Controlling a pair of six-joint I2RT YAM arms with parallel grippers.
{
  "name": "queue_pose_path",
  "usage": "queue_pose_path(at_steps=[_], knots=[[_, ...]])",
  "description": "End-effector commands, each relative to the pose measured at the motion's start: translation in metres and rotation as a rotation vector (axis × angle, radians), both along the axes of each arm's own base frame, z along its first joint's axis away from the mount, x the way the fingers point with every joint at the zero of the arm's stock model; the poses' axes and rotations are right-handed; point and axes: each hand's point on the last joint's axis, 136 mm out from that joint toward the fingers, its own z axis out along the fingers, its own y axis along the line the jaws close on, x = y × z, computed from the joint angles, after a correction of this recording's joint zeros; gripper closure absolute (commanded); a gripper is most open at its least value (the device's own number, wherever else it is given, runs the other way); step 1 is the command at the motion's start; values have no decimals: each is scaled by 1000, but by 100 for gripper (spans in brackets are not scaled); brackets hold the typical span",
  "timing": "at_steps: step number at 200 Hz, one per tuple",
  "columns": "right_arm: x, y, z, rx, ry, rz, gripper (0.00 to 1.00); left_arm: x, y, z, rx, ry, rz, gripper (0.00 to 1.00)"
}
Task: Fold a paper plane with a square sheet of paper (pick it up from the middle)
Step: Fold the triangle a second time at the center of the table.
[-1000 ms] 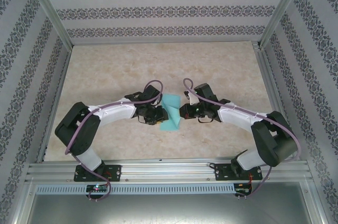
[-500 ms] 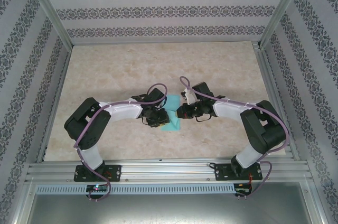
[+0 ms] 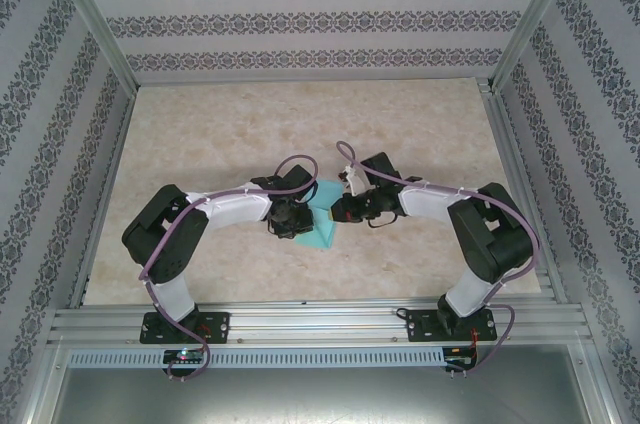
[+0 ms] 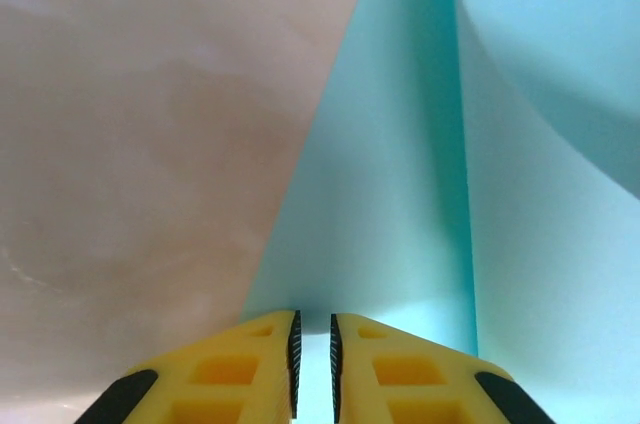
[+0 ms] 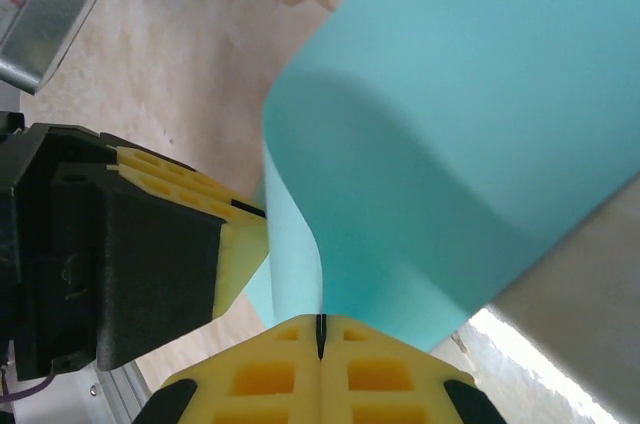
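Note:
The square sheet of paper [image 3: 323, 226], turquoise and partly folded over, lies on the table between both grippers. My right gripper [image 5: 320, 319] is shut on one edge of the sheet [image 5: 450, 144], which curls up and over from its jaws. My left gripper [image 4: 312, 316] rests tip-down on the flat part of the sheet [image 4: 400, 194], its jaws a narrow gap apart with pale paper showing in the gap. In the top view the left gripper [image 3: 300, 221] and right gripper [image 3: 336, 211] stand close together over the paper. The left gripper's yellow fingers [image 5: 215, 214] sit just beside the raised fold.
The beige marbled table [image 3: 220, 134] stretches open behind and to both sides. Patterned walls [image 3: 300, 24] enclose it, and an aluminium rail [image 3: 320, 329] runs along the near edge by the arm bases.
Both arms have drawn in towards the middle. The left jaws have narrowed. The right gripper has carried its paper edge slightly leftwards, and the sheet looks much the same.

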Motion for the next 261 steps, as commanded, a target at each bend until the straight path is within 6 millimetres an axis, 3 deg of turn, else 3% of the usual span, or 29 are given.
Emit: queue_pose_path(at_steps=[1,131,261], knots=[[1,8,0,17,10,34,95,0,10,3,78,-6,-33,80],[0,7,-24,-96,38,56,94,-4,3,-2,37,4,-57,79],[10,3,-26,-162,13,36,93,-9,7,-10,56,29,-62,80]])
